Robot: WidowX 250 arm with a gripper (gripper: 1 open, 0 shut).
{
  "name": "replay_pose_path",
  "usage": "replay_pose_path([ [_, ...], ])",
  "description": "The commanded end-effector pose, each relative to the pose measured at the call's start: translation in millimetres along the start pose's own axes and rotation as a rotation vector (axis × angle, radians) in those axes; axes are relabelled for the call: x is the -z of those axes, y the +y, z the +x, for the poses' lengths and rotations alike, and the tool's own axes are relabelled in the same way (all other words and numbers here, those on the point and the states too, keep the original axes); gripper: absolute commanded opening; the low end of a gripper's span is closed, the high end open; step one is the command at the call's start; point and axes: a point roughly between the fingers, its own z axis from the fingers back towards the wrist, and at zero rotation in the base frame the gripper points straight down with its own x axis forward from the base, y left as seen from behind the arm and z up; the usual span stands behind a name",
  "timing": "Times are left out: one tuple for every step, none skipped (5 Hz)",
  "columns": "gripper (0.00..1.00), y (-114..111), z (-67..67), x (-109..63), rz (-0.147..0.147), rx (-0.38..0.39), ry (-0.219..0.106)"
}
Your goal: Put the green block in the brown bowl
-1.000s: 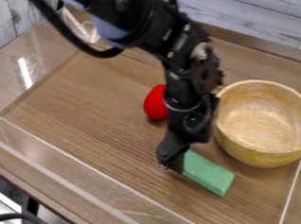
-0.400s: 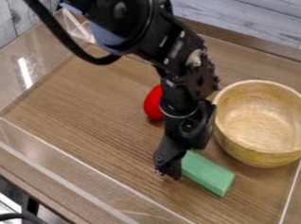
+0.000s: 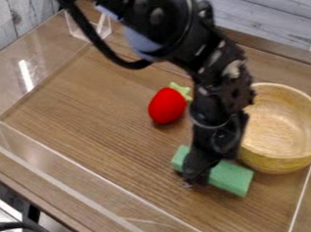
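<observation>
While pointing down, hand straddling green block

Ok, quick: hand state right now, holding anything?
Hand: down astride the green block; open or closed cannot be told, and no firm hold shows.

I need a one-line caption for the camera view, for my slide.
Robot gripper lowered over the green block, beside the brown bowl.
</observation>
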Motion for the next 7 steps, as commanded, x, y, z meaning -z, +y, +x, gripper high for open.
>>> replay_pose_path([
  [0.0, 11.4, 20.6, -18.6, 0.069, -0.017, -0.015],
  [0.0, 10.1, 12.5, -42.5, 0.091, -0.058, 0.001],
  [0.0, 8.8, 5.2, -68.6, 0.12, -0.099, 0.025],
  [0.0, 15.3, -14.1, -86.5, 0.151, -0.119, 0.054],
  [0.0, 21.6, -34.7, -98.5, 0.172, -0.141, 0.08],
  [0.0, 25.9, -63.6, -111.6, 0.179, -0.246, 0.111],
  [0.0, 30.2, -98.1, -120.1, 0.182, -0.334, 0.138],
])
